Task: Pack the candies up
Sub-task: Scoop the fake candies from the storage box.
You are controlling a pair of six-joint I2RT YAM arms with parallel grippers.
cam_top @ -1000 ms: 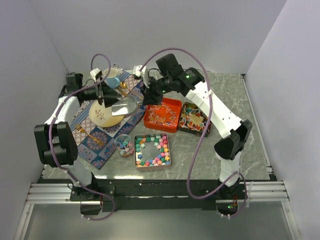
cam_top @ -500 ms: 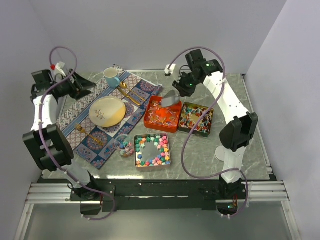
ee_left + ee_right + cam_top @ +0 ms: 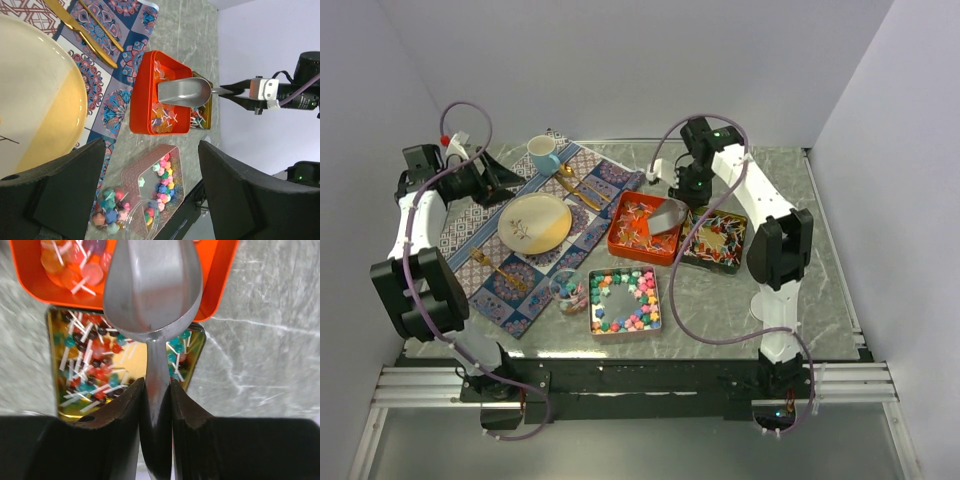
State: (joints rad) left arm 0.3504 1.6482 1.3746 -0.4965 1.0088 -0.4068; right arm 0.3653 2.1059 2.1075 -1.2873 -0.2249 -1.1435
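Observation:
My right gripper (image 3: 682,190) is shut on the handle of the silver scoop (image 3: 668,215). It holds the empty scoop bowl (image 3: 152,285) over the far right part of the orange tin (image 3: 620,245), which holds pale stick candies (image 3: 635,232). My fingers (image 3: 125,410) clamp the handle (image 3: 156,390) above the gold tin (image 3: 192,352) of red, teal and dark stick candies (image 3: 87,365). Pastel star candies (image 3: 638,300) lie in the pink tin (image 3: 595,300) and in a clear jar (image 3: 570,292). My left gripper (image 3: 505,182) is open and empty at the far left, apart from all of them.
A patterned placemat (image 3: 505,285) carries a cream plate (image 3: 535,222), a pale blue mug (image 3: 543,153) and gold cutlery (image 3: 578,188). The left wrist view shows the plate (image 3: 35,100), the scoop (image 3: 182,91) and the jar (image 3: 120,220) upright beside the pink tin (image 3: 135,172).
The scoop passed from beside the plate to my right gripper, which swung right and has now lowered it over the orange tin. My left arm withdrew to the far left.

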